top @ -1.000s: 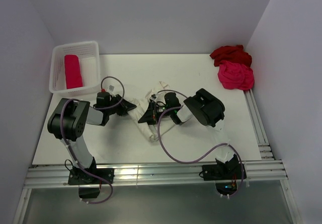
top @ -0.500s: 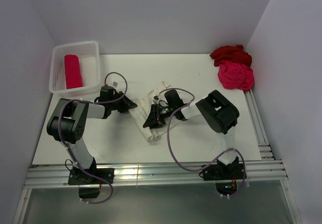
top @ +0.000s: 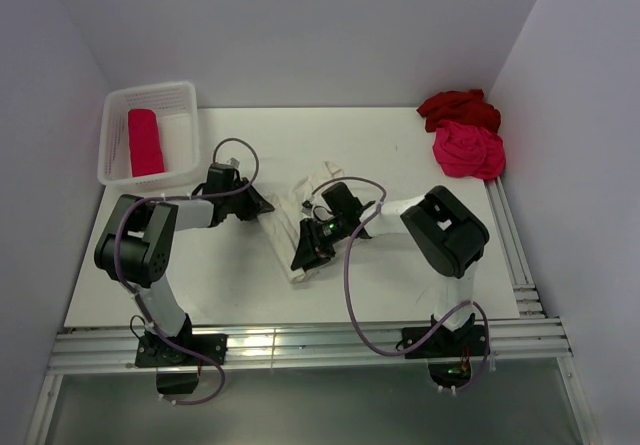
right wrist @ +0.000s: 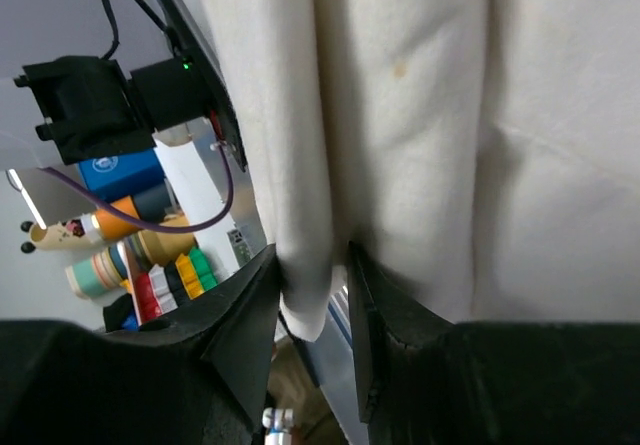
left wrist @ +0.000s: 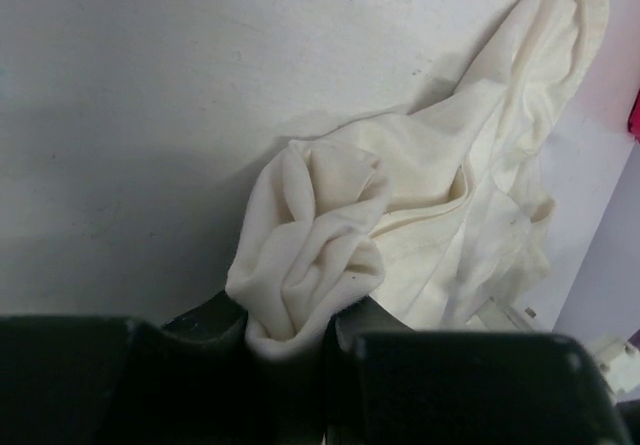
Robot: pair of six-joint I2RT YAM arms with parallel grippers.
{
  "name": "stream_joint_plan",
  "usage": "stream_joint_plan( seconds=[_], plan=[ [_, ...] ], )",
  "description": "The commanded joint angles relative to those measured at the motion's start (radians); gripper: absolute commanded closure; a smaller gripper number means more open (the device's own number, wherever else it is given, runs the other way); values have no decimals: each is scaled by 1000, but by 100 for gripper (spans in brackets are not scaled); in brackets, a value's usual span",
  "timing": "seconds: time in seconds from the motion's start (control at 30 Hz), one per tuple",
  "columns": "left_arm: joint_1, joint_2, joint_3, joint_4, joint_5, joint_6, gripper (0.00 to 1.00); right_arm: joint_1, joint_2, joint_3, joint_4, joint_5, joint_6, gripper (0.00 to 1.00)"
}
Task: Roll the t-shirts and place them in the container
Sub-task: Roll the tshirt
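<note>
- Top external view, far left: white mesh basket [top: 150,90] on the far-left corner of the desk [top: 350,145]. One pink-red roll [top: 144,142] lies inside it, a tight cylinder along the basket's left side.
- Left of centre: my left pincer [top: 262,205], lying low over the desk and pointing right, at the left end of the cream-white t-shirt [top: 285,233].
- Left wrist view: my left pincer [left wrist: 290,330] is closed on a bunched wad of the cream-white t-shirt [left wrist: 420,195]. The wad bulges up from between the fingers, and the rest of the cloth trails off to the upper right, flat and creased on the desk.
- Centre: the cream-white t-shirt lies partly spread, its left edge folded between my two pincers and the rest reaching under and beyond the right one.
- Just right of centre: my right pincer [top: 305,253], set on the near end of the shirt and pointing left and towards me.
- Right wrist view: my right pincer [right wrist: 312,305] stands partly open with a folded edge of the shirt filling the gap and touching both fingers [right wrist: 245,315]. I cannot tell whether they clamp it.
- Far right corner: dark red t-shirt [top: 458,108], crumpled against the wall, and touching its near side the hot pink t-shirt [top: 467,150], also crumpled. Both lie well apart from my pincers.
</note>
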Motion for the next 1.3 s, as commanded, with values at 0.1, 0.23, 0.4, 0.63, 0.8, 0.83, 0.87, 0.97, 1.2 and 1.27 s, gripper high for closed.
stream_joint_plan(
  seconds=[0.1, 0.23, 0.4, 0.63, 0.8, 0.83, 0.87, 0.97, 1.2, 1.27],
  plan=[
    [-17, 12, 55, -169, -154, 52, 84, 38, -59, 33, -114, 14, -71, 71],
    [-18, 19, 83, -228, -160, 58, 84, 39, -74, -11, -88, 11, -50, 100],
    [-20, 25, 118, -304, -171, 75, 85, 38, -93, -66, -53, 41, -15, 100],
    [-21, 28, 137, -340, -171, 86, 85, 38, -111, -76, -129, 93, -44, 90],
    [-27, 36, 141, -353, -171, 84, 85, 36, -241, -20, -338, 252, -119, 70],
    [-29, 38, 143, -354, -171, 83, 85, 38, -266, 21, -373, 280, -129, 67],
    [-30, 36, 143, -354, -171, 81, 86, 39, -313, 44, -451, 309, -152, 65],
    [-36, 31, 137, -351, -168, 77, 86, 61, -360, 168, -595, 460, -195, 41],
    [-40, 33, 132, -340, -152, 67, 85, 266, -233, 533, -873, 915, -284, 14],
    [-40, 41, 138, -350, -145, 66, 85, 311, -126, 656, -956, 1060, -292, 15]
  ],
)
